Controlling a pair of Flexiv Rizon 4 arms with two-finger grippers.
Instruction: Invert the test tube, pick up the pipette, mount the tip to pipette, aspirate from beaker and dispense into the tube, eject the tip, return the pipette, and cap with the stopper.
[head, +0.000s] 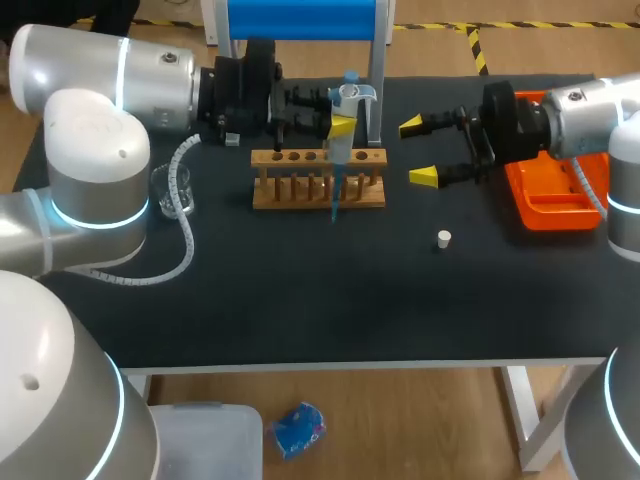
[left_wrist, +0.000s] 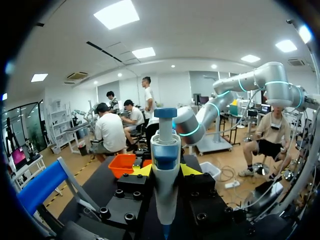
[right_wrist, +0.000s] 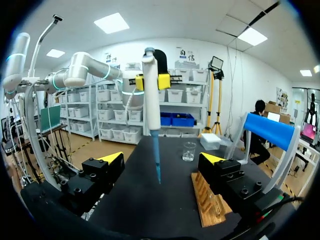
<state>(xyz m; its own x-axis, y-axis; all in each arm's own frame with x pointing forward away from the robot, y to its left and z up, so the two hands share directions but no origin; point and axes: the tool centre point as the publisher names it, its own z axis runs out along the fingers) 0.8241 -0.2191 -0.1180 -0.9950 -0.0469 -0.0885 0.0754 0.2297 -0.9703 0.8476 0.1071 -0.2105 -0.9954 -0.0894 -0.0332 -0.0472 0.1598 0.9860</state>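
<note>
Fingers of your left gripper (left_wrist: 166, 172) are closed on the white pipette with a blue plunger cap (right_wrist: 150, 107), one yellow tip against each side of its body. The pipette stands upright, and its slim blue tip (right_wrist: 157, 162) points down at the black bench (head: 330, 300).

In the head view the pipette crosses the middle of the light wooden test tube rack (head: 318, 180). In the right wrist view it hangs beside the rack, on the side nearer your robot.

Your right gripper (head: 418, 152) sits just off the rack's right end. Its fingers are spread wide with nothing between them, and they point along the bench towards the pipette.

The small clear glass beaker (head: 173, 190) stands well to the left of the rack, near your left arm. The little white stopper (head: 444, 238) lies to the right of the rack and nearer your robot, apart from everything else. The orange plastic tray (head: 545, 200) is further right of the rack, under your right arm. A blue-topped stand (head: 300, 20) rises behind the rack.
</note>
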